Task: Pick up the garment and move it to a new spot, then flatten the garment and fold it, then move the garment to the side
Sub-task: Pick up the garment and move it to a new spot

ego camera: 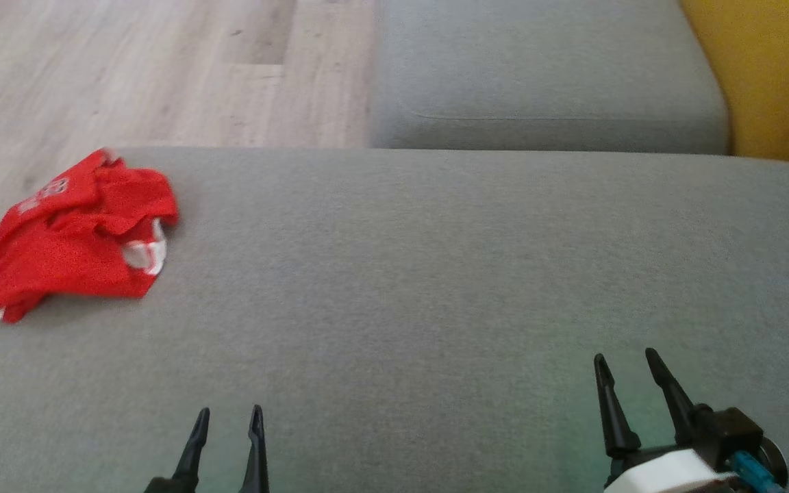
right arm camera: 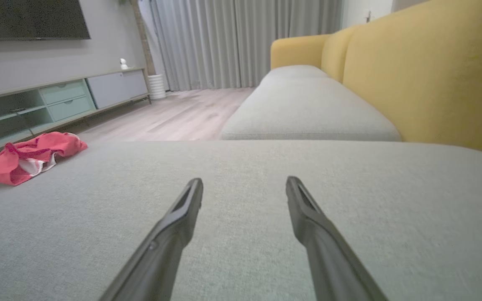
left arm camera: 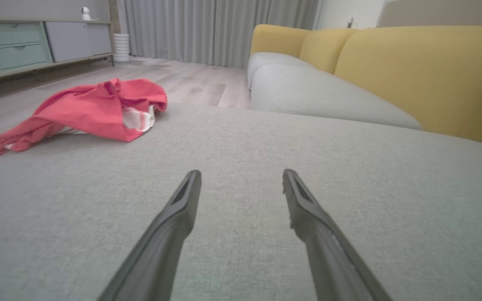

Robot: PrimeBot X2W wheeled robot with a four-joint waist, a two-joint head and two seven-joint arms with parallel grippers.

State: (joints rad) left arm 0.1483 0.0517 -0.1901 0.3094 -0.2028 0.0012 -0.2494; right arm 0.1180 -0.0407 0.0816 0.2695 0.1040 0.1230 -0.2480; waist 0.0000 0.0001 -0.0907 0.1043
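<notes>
Firstly, grey cushion [ego camera: 435, 274]: broad upholstered seat, spread beneath and ahead of both grippers.

Next, yellow backrest [ego camera: 778, 68]: ahead of the right gripper [ego camera: 625, 356] and off to its right.

Then, garment [ego camera: 72, 239]: red with white trim, crumpled in a loose heap on the cushion. It sits ahead of the left gripper [ego camera: 229, 411] and well to its left, and farther again from the right gripper. A thin tail reaches toward the cushion's edge.
- Handling, as judged: light, soft and limp, not fragile. It is likely to sag and bunch when lifted.
- Best hold, as judged: a raised fold on top of the heap, or the hem nearest the left gripper, rather than any flat part.

Lastly, the grippers.
- Right gripper: fingers apart, nothing between them, low over the cushion.
- Left gripper: fingers apart, nothing between them, likewise low over the cushion.
</notes>
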